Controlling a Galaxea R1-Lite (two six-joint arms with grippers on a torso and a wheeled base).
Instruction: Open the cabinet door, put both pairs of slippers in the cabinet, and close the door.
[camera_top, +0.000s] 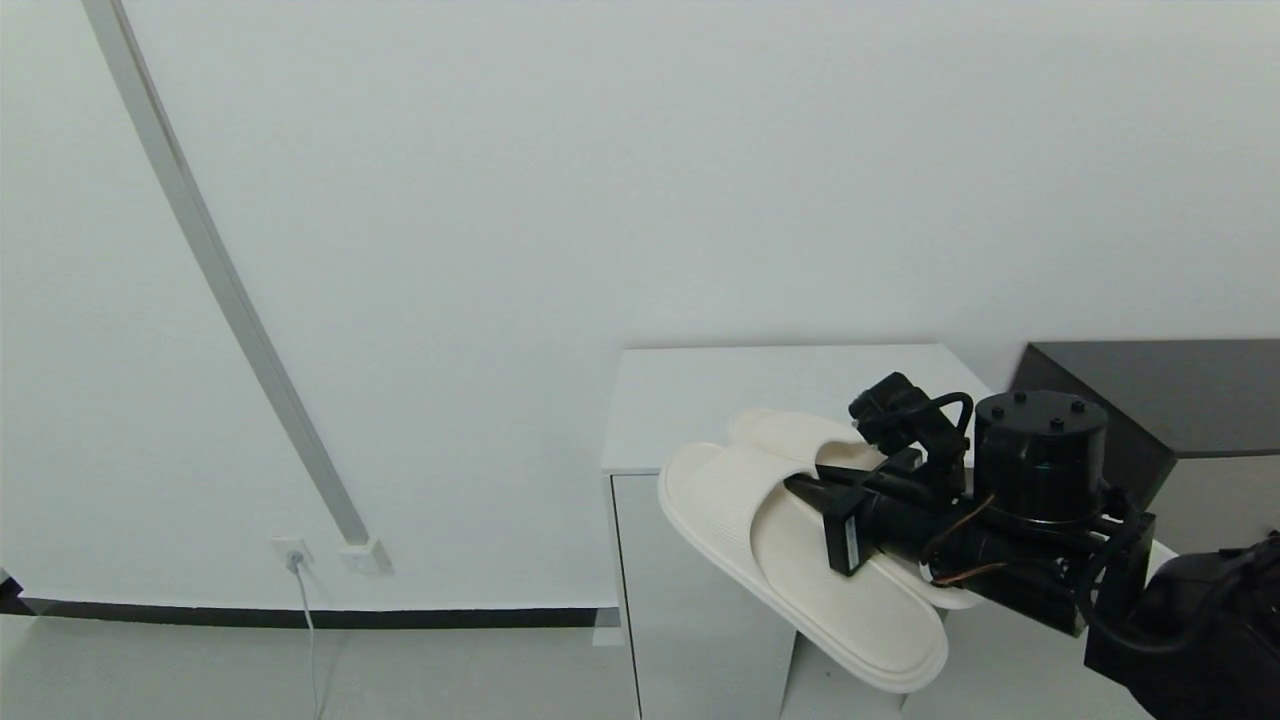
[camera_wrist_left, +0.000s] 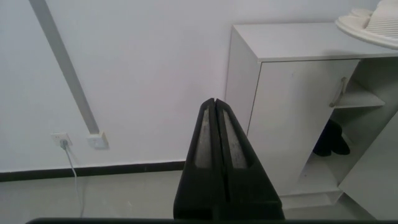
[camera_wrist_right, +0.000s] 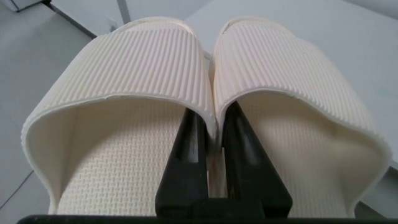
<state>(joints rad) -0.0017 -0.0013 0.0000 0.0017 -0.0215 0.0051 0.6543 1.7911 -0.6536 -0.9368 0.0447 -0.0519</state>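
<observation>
Pinched by the right gripper (camera_wrist_right: 214, 118), jaws nearly together, 2 cream slippers (camera_wrist_right: 137, 68) are held by adjoining strap edges over the cabinet (camera_top: 760, 380) front; light, soft foam is judged. Elsewhere the left gripper (camera_wrist_left: 216, 106) is closed, empty.

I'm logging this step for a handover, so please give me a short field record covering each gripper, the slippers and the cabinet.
right gripper: shut on the cream slippers, pinching their inner sides together
cream slippers: held as a pair, tilted, in the air by the white cabinet's top front edge
left gripper: shut, holding nothing
white cabinet: right side open, with a shelf inside
dark item: on the cabinet's bottom level, too small to identify
</observation>
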